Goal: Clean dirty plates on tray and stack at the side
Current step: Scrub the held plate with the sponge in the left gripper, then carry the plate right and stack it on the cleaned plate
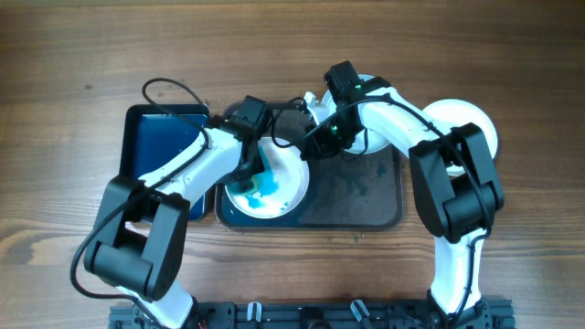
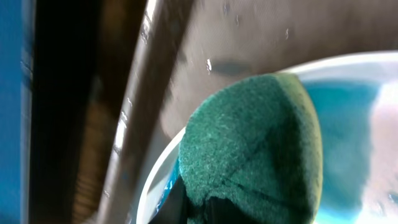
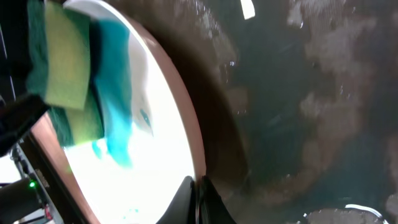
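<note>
A white plate point(image 1: 285, 178) smeared with blue-green paint lies at the left end of the brown-grey tray point(image 1: 366, 196). My left gripper point(image 1: 249, 172) is shut on a green and yellow sponge point(image 1: 247, 185) and presses it on the plate. In the left wrist view the sponge point(image 2: 255, 149) covers the plate point(image 2: 351, 118), and the fingers point(image 2: 211, 211) are mostly hidden under it. My right gripper point(image 1: 309, 146) is shut on the plate's far rim. The right wrist view shows its fingers point(image 3: 198, 199) pinching the rim of the plate point(image 3: 155, 162), with the sponge point(image 3: 62, 68) and wet tray point(image 3: 298, 124).
A clean-looking white plate point(image 1: 466, 123) lies on the wooden table to the right of the tray. Another white plate point(image 1: 373, 143) seems to lie partly hidden under my right arm at the tray's back. A narrower dark blue tray point(image 1: 160, 137) lies left of the big tray.
</note>
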Available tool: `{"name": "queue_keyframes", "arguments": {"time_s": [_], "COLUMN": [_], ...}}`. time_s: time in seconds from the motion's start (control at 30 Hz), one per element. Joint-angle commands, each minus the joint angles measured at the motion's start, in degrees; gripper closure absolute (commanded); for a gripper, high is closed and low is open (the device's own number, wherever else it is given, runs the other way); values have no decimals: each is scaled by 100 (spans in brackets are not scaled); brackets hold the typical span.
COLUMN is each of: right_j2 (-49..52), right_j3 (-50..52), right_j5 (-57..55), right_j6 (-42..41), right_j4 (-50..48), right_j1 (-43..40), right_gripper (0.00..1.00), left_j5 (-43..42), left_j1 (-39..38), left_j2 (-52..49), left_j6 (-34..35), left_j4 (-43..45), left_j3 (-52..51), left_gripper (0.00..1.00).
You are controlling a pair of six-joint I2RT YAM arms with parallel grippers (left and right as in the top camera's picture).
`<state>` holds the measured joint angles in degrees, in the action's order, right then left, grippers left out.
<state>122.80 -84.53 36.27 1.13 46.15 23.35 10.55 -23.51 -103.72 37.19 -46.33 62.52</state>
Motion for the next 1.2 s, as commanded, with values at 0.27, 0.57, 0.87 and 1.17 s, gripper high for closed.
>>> {"name": "queue_keyframes", "arguments": {"time_s": [0.27, 0.57, 0.87, 1.17], "right_j2": [85, 85, 85, 87], "right_j3": [-15, -15, -15, 214], "right_j5": [-455, -457, -695, -846], "right_j6": [-127, -129, -212, -131], "right_j4": [-216, -199, -129, 90], "right_j1": [-70, -70, -70, 120], "right_gripper": [96, 96, 96, 67], "left_j5": [-4111, 807, -350, -348], "left_j1": [55, 55, 278, 2216], "left_j2": [-59, -61, 61, 278], "left_j6": [-1427, 407, 221, -435], "left_j4": [1029, 675, -1451, -2015], "left_j3": [-63, -63, 2188, 2900], "left_gripper": [96, 96, 96, 96]}}
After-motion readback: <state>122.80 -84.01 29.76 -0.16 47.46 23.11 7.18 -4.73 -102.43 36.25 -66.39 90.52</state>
